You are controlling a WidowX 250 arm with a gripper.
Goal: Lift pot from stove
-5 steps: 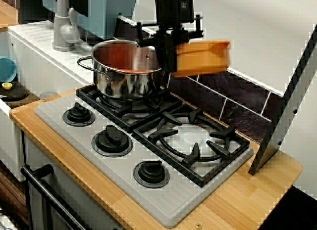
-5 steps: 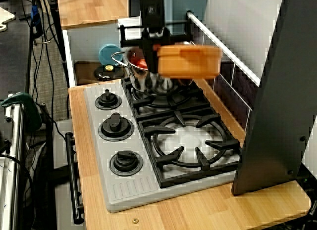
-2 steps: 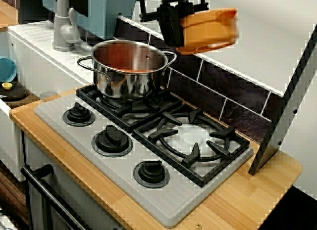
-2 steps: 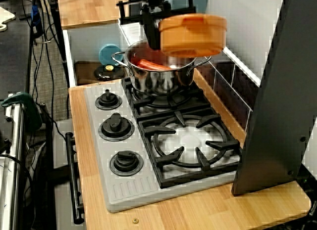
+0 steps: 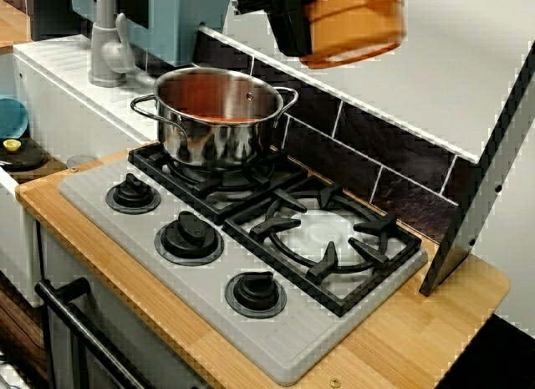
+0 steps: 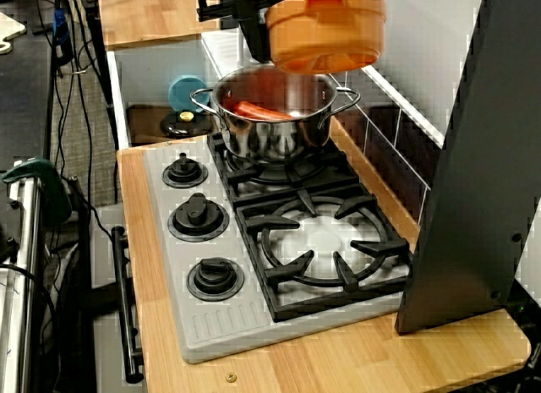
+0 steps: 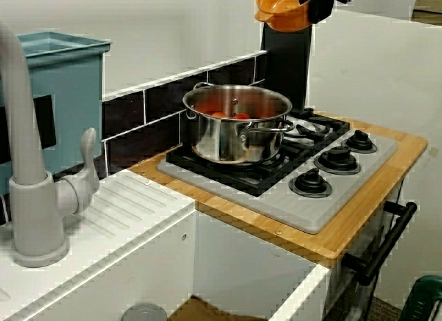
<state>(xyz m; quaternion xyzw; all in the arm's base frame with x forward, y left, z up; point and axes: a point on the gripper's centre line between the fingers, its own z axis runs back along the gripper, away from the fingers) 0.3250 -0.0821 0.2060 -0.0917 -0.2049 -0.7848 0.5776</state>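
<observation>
The small orange pot [image 5: 355, 25] hangs high in the air above the back of the stove [image 5: 276, 339], close to the white wall. My black gripper [image 5: 303, 23] is shut on its left rim, at the top edge of the front view. In the high side view the pot [image 6: 325, 30] is tilted, its underside showing, above the steel pot [image 6: 275, 127], with the gripper [image 6: 264, 25] on its left. From the sink side, the pot [image 7: 280, 7] and gripper [image 7: 311, 3] sit at the top of the picture. The right burner grate [image 5: 322, 238] is bare.
A shiny steel pot [image 5: 213, 113] with orange pieces inside stands on the left burner. Three black knobs [image 5: 188, 234] line the front of the stove. A dark slanted panel [image 5: 485, 171] rises at the right of the counter. A grey faucet [image 7: 27, 183] and a teal box [image 7: 55, 86] stand past the steel pot.
The gripper has risen with the orange pot, from about the steel pot's rim height to the top of the views. The pot has tipped slightly. Nothing on the stove moved.
</observation>
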